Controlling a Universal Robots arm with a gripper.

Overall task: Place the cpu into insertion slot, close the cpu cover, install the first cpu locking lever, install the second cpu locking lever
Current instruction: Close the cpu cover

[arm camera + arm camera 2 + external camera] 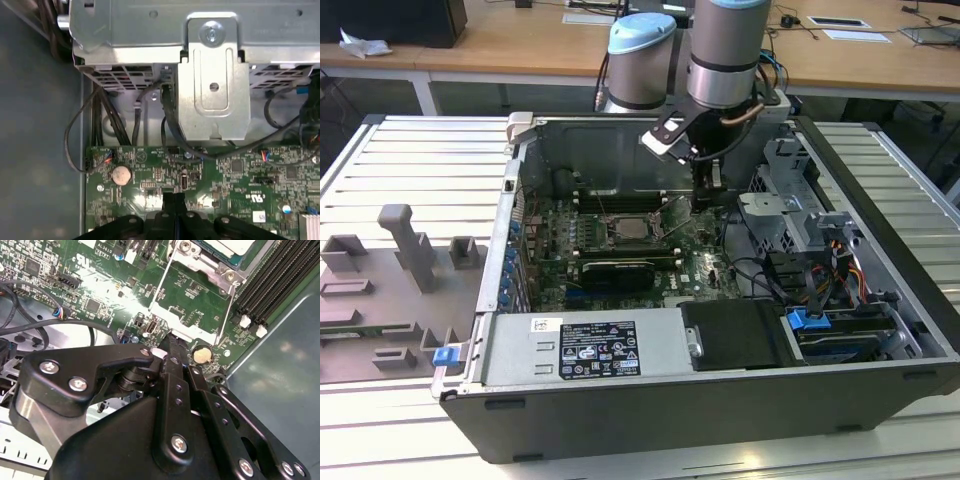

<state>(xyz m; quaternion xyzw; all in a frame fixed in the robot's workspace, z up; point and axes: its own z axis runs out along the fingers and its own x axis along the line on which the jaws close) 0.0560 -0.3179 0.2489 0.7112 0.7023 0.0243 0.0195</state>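
The fingers [174,360] are pressed together with nothing visible between them. Their tips stand at the free edge of the cpu cover [172,315], either touching it or just short of it; contact cannot be confirmed. The cpu cover is swung open toward the fingers and tilted up off the socket. Its free edge runs across the fingers' line, and green board shows through its cut-out middle. A coin cell [201,355] sits just beside the tips on the motherboard [235,175]. Straight ahead of the tips, past the cover, the cpu [227,246] lies flat in the socket with its pale top up. Placement therefore reads as done and the cover as not yet closed. The memory slots [265,295] run along one side of the socket. Behind the fingers, on the side away from the cpu, loose cables [167,125] and the drive cage [212,90] stand near. In the exterior view the arm reaches down into the open case [720,420], which rests on the counter [410,150].
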